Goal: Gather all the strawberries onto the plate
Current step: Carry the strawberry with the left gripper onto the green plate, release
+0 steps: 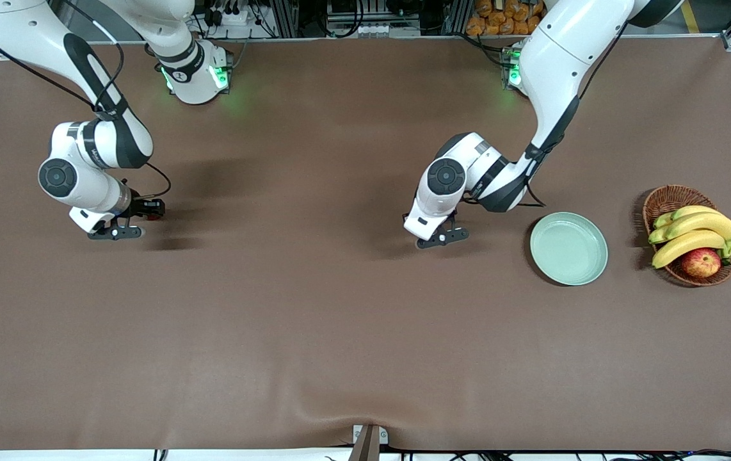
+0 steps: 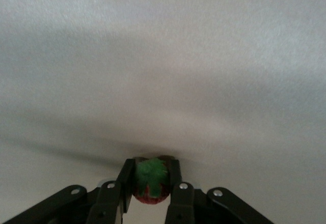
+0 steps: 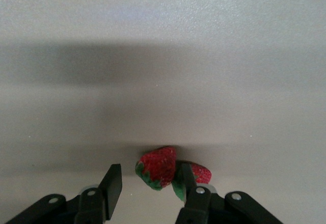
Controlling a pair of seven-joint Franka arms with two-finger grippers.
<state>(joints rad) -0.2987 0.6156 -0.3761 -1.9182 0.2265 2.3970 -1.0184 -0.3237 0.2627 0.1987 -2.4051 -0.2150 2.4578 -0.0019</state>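
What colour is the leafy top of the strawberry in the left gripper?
Bright green, above a red strawberry clamped in the left gripper; clearest in the left wrist view.

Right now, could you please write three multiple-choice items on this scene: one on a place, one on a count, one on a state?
1. Where does the plate lie?
A. beside the wicker basket
B. under the right gripper
C. inside the basket

2. How many strawberries lie at the right gripper?
A. none
B. two
C. five

3. The left gripper is:
A. wide open
B. shut on a strawberry
C. holding a banana

Answers:
1 A, the plate sits by the basket at the left arm's end.
2 B, one is between its open fingers, one is beside a finger.
3 B, its fingers clamp the berry.
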